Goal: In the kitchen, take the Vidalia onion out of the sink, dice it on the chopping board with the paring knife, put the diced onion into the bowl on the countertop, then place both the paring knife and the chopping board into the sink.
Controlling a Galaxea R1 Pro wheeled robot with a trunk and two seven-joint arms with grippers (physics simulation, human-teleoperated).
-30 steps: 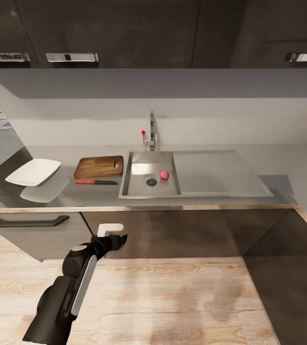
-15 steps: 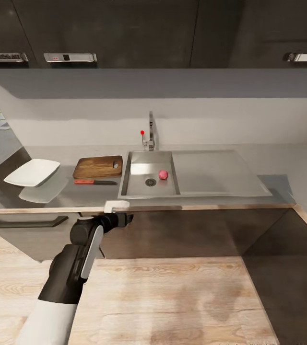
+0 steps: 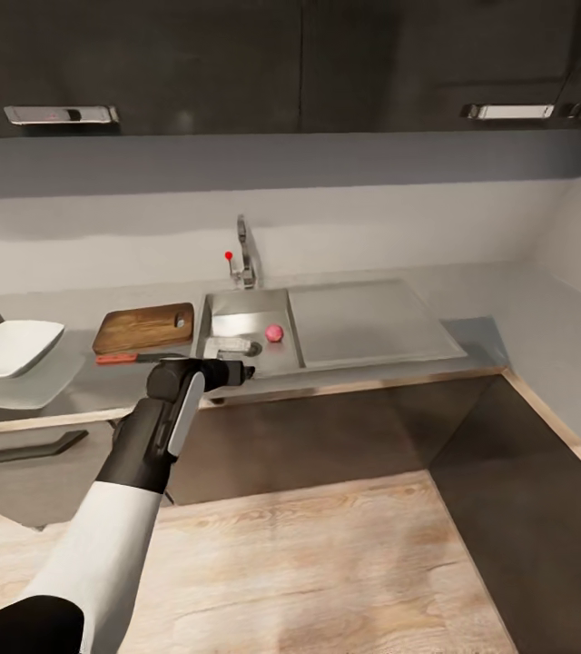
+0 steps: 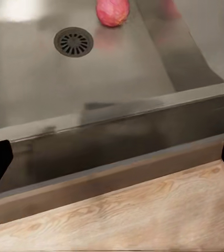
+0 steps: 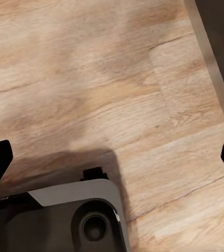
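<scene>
The Vidalia onion (image 3: 274,332), a small pinkish-red ball, lies on the floor of the sink (image 3: 236,305), at about 3 o'clock from the round dark drain (image 4: 73,41) and near the basin's wall on the drainboard side; the left wrist view shows the onion (image 4: 112,10) close to that drain as well. The flat steel drainboard (image 3: 368,318) stretches away at 3 o'clock from the basin, and the chrome tap (image 3: 246,243) with its red-knobbed lever (image 3: 229,258) stands at 12 o'clock behind it. At 9 o'clock from the sink the chopping board (image 3: 143,326) lies flat on the countertop (image 3: 481,331), its slot hole at the end nearer the basin. The paring knife (image 3: 125,358) lies just in front of the board, at its 6 o'clock, red handle pointing away from the sink. Further along at 9 o'clock sits the white bowl (image 3: 9,348), its reflection showing in the glossy worktop beneath it. The left gripper (image 3: 241,371) reaches over the front edge of the counter at the basin's near rim, at roughly 7 o'clock from the onion; its fingers are spread wide and hold nothing. In the right wrist view, the right gripper (image 5: 112,155) hangs over the wooden floor (image 5: 117,79) above part of the robot's base (image 5: 64,218), its dark fingertips likewise wide apart with nothing between them.
</scene>
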